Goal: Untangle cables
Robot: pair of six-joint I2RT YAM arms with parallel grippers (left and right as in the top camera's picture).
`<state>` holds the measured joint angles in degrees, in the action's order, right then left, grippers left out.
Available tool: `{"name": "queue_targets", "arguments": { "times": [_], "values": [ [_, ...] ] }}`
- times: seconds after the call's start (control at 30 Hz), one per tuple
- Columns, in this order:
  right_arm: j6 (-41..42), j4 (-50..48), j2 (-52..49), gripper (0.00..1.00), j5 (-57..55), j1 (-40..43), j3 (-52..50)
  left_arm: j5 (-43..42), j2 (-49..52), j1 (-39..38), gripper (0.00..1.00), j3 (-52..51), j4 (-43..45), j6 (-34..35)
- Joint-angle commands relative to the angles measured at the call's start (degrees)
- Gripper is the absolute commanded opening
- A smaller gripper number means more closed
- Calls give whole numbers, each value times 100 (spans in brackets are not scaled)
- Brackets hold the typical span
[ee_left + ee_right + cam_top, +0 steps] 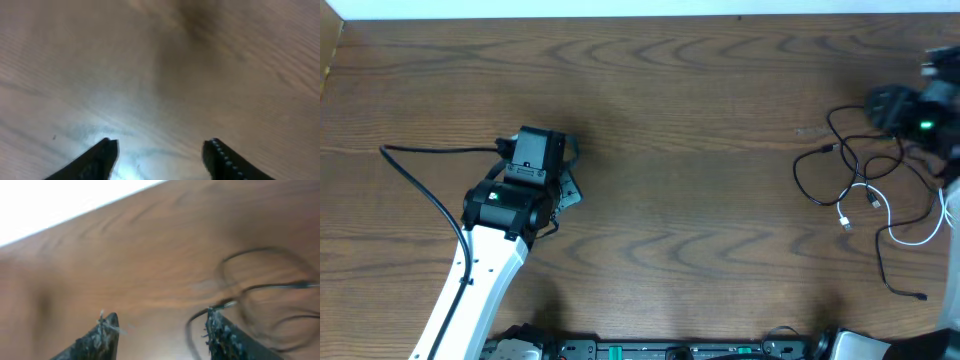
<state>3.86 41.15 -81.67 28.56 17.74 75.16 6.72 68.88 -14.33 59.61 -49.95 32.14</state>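
Observation:
A tangle of thin cables lies at the right side of the wooden table: a black cable (850, 165) looped over itself and a white cable (910, 235) with white plugs. The right wrist view shows loops of the black cable (260, 287) on the wood just past my right fingers. My right gripper (160, 322) is open, nothing between its fingers; in the overhead view it hangs blurred above the tangle's far end (898, 108). My left gripper (160, 147) is open over bare wood, far from the cables, at the left of the table (535, 150).
The left arm's own black cable (420, 185) trails across the table at the far left. The table's far edge (640, 18) meets a white surface. A black plug end (920, 296) lies near the front right.

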Motion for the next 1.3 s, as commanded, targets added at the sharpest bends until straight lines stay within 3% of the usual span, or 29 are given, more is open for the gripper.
{"name": "queue_targets", "arguments": {
  "times": [0.0, 0.13, 0.2, 0.27, 0.43, 0.6, 0.93, 1.1, 1.27],
  "values": [
    [-529, 387, -85, 58, -310, -619, 13, -570, -39, 28, 73, 50, 212, -1263],
    [-522, 1154, -299, 79, -1950, -1303, 13, -710, -28, 39, 81, 50, 15, -1694],
    [-522, 1648, -387, 84, -2282, -1541, 13, -715, -28, 72, 95, 50, -295, -1690],
    [-520, 2020, -442, 99, -2302, -1672, 13, -717, -31, 120, 96, 50, -678, -1679],
    [-457, 2599, -369, 99, -2262, -1725, 11, -715, -125, 310, 96, 50, -1449, -1648],
    [-485, 2599, 140, 99, -2262, -1727, -155, -715, -844, 332, 97, -160, -1488, -1655],
    [-542, 922, 2992, 99, -2238, -1740, -2153, -566, -4074, 332, 97, -1137, -935, -1707],
    [-540, 999, 4363, 99, -2238, -1740, -2634, -627, -5047, 332, 97, -1139, -955, -1707],
    [-542, 1456, 5029, 99, -2240, -1740, -2658, -627, -5372, 332, 97, -1139, -1123, -1707]
  ]
}}
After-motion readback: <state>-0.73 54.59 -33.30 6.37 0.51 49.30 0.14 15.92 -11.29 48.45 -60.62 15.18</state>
